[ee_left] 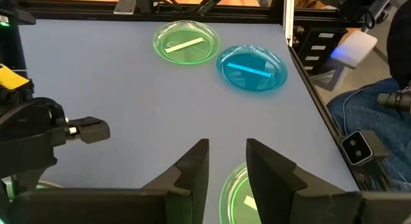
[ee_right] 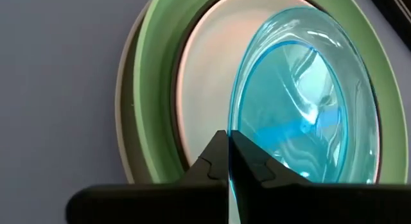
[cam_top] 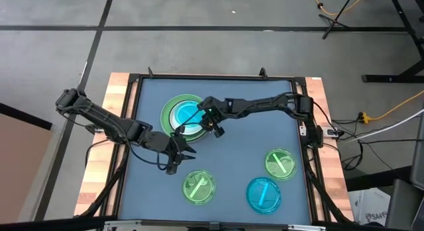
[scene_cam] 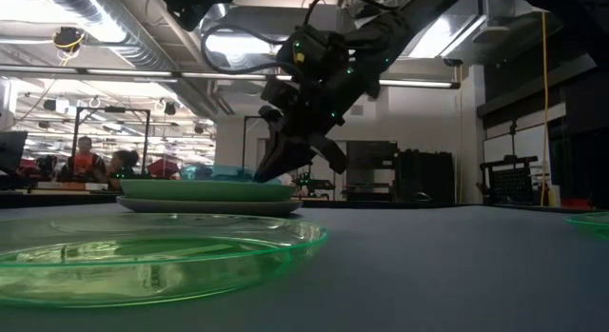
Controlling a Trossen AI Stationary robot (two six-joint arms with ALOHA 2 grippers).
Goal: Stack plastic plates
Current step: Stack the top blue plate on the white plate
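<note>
A stack stands at the table's far left of centre: a light green plate (cam_top: 173,106) on a grey one (scene_cam: 200,206), with a white plate (ee_right: 205,76) inside. Over it a translucent blue plate (cam_top: 186,114) lies tilted, with my right gripper (cam_top: 215,130) shut on it. My left gripper (cam_top: 187,151) hovers open above the table, just beyond a translucent green plate (cam_top: 199,186) that lies flat near the front edge. Another green plate (cam_top: 279,163) and a blue one (cam_top: 264,194) lie flat at the near right. My right gripper pinches the blue plate's rim (ee_right: 235,124) between its two fingers (ee_right: 212,161), on the side toward the table's right. The fingers slant down from the right. The plate tilts, its held edge raised and its far part low over the white plate; whether it touches there, I cannot tell.
A black frame (cam_top: 218,77) runs round the blue-grey table top, with wooden boards outside it. Bare table lies in the middle between the stack and the three single plates. People sit far off in the room behind.
</note>
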